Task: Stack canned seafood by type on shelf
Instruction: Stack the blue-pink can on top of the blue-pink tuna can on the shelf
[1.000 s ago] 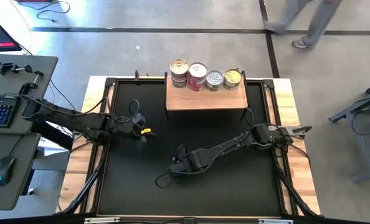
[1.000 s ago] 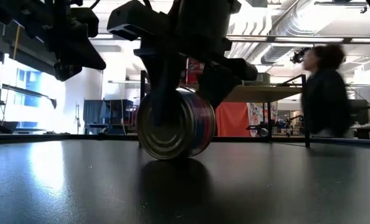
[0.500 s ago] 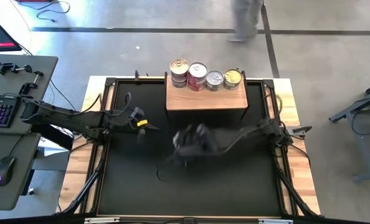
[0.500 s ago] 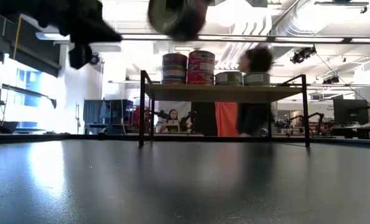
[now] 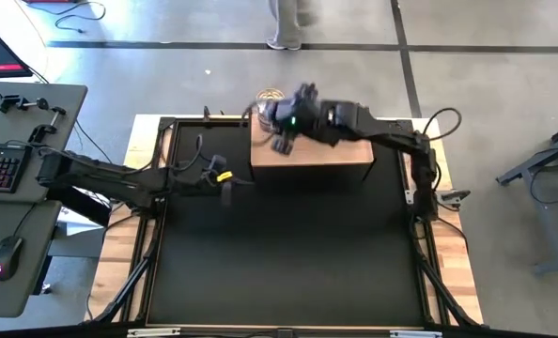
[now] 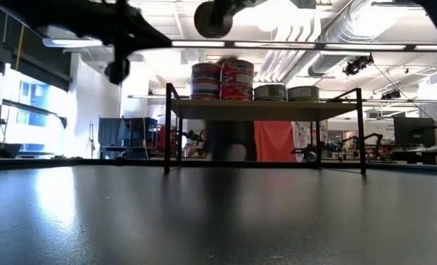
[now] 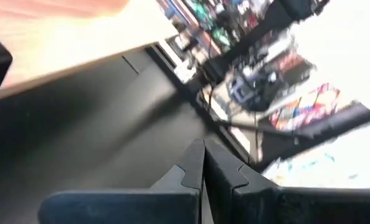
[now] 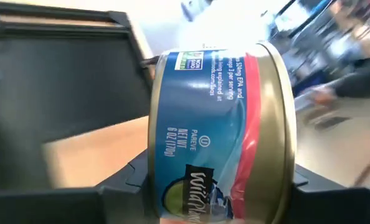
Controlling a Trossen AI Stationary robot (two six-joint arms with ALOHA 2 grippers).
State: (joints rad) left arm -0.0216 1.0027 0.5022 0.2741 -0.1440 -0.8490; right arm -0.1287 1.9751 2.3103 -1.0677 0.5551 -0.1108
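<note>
The right gripper (image 5: 284,131) is clamped on a can (image 8: 219,134) above the shelf (image 5: 312,150), apparently over its left part. The left gripper (image 7: 203,163), fingers together, waits left of the shelf.

The shelf (image 5: 312,156), a light-brown wooden platform on thin dark legs, stood at the far edge of the black tabletop. Along its back edge sat a row of canned seafood: a two-high stack with blue-white labels (image 6: 205,81) at the left end, a two-high red-labelled stack (image 6: 237,80) touching it, then two single low tins (image 6: 270,93) and (image 6: 303,93). One more can (image 8: 222,134), blue and red label with gold rims, was held on its side above the shelf's left part, apparently clear of it.
</note>
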